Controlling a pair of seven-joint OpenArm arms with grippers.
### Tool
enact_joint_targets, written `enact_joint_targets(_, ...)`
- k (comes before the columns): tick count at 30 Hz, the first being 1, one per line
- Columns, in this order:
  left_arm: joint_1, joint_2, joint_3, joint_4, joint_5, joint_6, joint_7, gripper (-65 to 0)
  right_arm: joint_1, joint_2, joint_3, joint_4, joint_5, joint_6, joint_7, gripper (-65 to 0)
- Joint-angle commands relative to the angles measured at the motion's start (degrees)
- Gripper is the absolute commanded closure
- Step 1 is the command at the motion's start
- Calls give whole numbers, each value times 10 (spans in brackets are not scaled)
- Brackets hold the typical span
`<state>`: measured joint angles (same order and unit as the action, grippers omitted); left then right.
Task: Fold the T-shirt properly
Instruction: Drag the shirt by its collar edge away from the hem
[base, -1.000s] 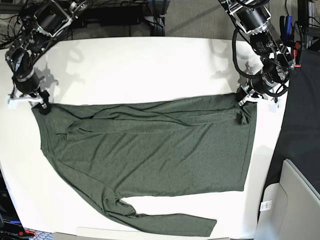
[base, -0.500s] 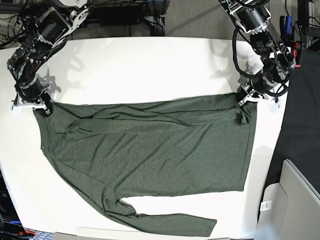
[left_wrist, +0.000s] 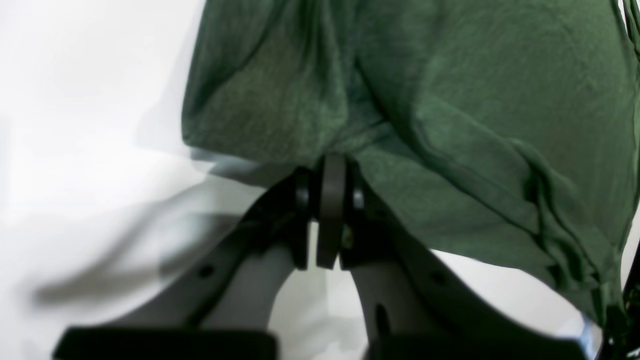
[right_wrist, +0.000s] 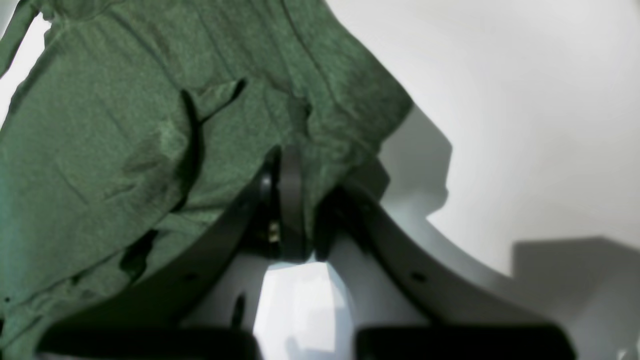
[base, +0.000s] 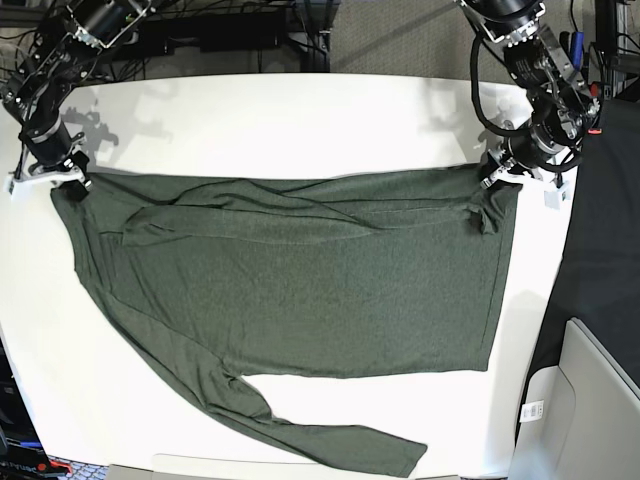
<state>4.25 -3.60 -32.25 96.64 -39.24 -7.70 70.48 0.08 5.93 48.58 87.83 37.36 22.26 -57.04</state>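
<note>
We see the shirt spread flat across the white table, its body lying wide from side to side in the base view and one long sleeve trailing toward the near edge. Our left gripper sits at the shirt's far corner on that view's right, and our right gripper sits at the far corner on its left.

In the left wrist view, the left gripper's black fingers are pressed together on the shirt's edge, the cloth bunching into folds just above the tips. In the right wrist view, the right gripper is likewise closed tight on the fabric, which drapes away from the pinch with a few creases and a small tuck. Between the two grips the far edge runs nearly straight, with loose ripples just below it.
</note>
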Motion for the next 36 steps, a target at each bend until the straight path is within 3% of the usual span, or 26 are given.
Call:
enact_joint_targets(1,5,-8,-1,25,-4,-3,2,0,-5,10,2,18,18,3,8,-4)
enact_joint_targets(16,122,-37,-4,85,-4,-3,-1,0,-130,11,47,69,112,3,7,-4)
enact_joint_targets(22,143,-37,-5,107,-4,-40,-2,0,-139,11,47,70,113,3,7,-4)
enact_joint_targets(31,142,-37,-5,105,-3,-42,3,-20,-139,9,69,70,109,-1,12,-9)
enact_joint_targets(33,143,-37,-5,107,-3,-42,3,-54,-141,9,81,70,109,-2,9,-46)
enact_joint_targets(36,143,-37,-5,107,-3,-42,4,-114,-152,9,95,70,109,-2,8,-158)
